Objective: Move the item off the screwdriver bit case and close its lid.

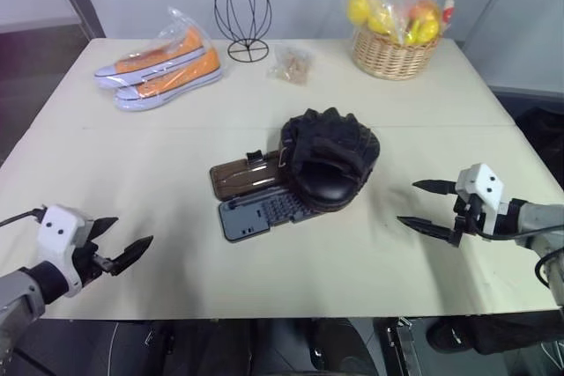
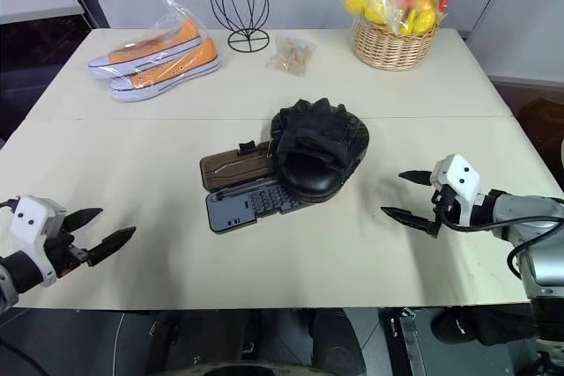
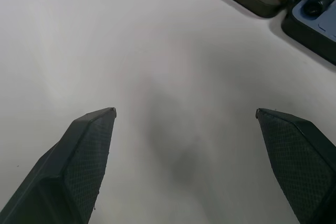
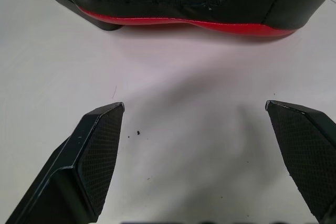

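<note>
Left eye view: padded black mitt (image 1: 330, 158), ridged, red-edged underneath, is seen lying across the open grey bit case (image 1: 261, 212) and smoky brown lid (image 1: 246, 175) at mid-desk (image 1: 176, 121) | left end effector (image 1: 123, 248) released, empty | right end effector (image 1: 428, 206) released, empty.

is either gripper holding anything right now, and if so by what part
Nothing is held. The left gripper and right gripper are both open over bare table, apart from the mitt.
</note>
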Available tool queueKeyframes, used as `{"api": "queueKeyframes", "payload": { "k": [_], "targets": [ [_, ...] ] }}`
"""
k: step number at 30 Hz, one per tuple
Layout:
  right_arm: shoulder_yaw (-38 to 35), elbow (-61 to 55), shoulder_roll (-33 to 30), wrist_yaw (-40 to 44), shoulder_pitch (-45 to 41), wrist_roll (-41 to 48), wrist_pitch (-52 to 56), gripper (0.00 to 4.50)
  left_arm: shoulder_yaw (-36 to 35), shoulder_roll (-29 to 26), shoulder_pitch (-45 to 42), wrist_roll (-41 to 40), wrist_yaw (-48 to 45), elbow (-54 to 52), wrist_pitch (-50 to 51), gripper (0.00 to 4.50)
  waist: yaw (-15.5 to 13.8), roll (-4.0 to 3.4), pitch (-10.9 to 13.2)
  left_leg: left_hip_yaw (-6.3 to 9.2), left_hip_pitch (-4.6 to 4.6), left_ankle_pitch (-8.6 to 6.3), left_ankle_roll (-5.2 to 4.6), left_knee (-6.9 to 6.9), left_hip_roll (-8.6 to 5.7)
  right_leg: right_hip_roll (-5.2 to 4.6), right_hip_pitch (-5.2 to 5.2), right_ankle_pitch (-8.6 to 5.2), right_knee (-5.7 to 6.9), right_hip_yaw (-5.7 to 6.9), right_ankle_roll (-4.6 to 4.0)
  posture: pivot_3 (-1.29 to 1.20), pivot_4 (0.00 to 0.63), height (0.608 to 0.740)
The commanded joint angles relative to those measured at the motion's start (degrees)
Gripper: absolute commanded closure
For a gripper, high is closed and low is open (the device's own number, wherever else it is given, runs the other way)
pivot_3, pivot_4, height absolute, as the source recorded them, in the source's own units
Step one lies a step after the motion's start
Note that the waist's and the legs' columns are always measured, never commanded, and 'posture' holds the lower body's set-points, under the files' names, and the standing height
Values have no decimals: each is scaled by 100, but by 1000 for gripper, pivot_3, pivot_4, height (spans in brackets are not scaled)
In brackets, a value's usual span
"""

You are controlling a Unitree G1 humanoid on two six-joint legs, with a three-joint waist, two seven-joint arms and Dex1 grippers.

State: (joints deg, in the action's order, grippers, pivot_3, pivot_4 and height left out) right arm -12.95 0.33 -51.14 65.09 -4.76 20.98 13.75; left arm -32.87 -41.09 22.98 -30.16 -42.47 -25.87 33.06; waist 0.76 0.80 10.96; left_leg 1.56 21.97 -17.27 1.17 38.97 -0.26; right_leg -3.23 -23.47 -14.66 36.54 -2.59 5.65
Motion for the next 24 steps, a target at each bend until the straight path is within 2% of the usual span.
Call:
{"api": "queueKeyframes", "payload": {
  "k": [1, 5, 10, 15, 18, 21, 24],
  "targets": [
    [-84, -62, -28, -44, -34, 15, -71, 0, -46, -27, -23, 120, 43, 7, -143, 30, 1, 0, 0, 0, 0, 0, 0, 0, 0, 0, 0, 0, 0, 0, 0, 0, 150, 740],
    [-128, -151, 11, -149, 33, 44, -22, 0, 61, 65, -169, 143, 104, 22, -217, 30, -1, 0, 0, 0, -1, 0, 0, 0, 0, 0, 1, 0, 0, 0, 0, 0, 150, 740],
    [-202, -460, 27, -301, 155, 196, 247, 0, -19, 235, -430, -222, 174, 32, 12, 30, -4, 0, 0, 1, -1, 0, 0, 0, 0, -1, 2, 0, 0, 0, 1, 0, 150, 740],
    [-288, -1062, 62, -670, 227, 336, 703, 0, 81, 61, -645, -554, -91, -75, 207, 30, 0, 0, 0, 2, -2, 0, 0, 0, 0, 0, 1, 0, 1, 0, 1, 0, 150, 740],
    [-308, -1702, 110, -980, 44, 652, 1260, 0, 33, -240, -931, -1218, -311, -347, 712, 30, 0, 1, 0, 6, -2, 0, 0, 3, 2, 0, 1, 0, 5, 1, 1, 0, 150, 740],
    [-54, -2424, 171, -1489, -427, 716, 1771, 0, 157, -860, -1347, -1928, -781, -652, 1197, 30, 5, -1, 1, 5, 0, 0, 0, 3, 1, 1, -1, 1, 5, 1, 1, 0, 150, 740],
    [335, -2971, 428, -2201, -956, 633, 2345, 0, 564, -1448, -1746, -2082, -1242, -782, 1321, 30, 14, -1, 1, 6, -1, 0, 0, 1, 1, 3, -3, 0, 5, 3, 0, 0, 150, 740]
  ]
}}
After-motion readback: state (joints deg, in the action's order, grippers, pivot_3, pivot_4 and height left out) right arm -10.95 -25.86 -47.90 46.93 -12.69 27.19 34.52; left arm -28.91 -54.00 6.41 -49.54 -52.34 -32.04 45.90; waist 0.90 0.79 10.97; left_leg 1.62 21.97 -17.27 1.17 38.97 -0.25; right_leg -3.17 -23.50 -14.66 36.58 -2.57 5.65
